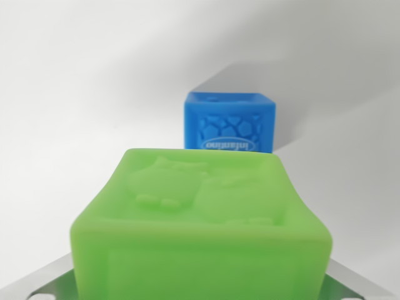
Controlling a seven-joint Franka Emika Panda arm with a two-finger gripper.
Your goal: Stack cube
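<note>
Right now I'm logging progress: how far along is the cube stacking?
Not done yet: the green cube sits close against the camera, seemingly held, though the hand's fingers aren't clearly visible. In hand: it faces the blue cube. Left: the blue cube's top is bare, so nothing is stacked.

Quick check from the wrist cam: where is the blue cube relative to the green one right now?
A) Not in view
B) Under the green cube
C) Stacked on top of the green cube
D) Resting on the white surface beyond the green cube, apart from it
D: the blue cube sits on the white surface behind the near green cube, casting its own shadow there.
</note>
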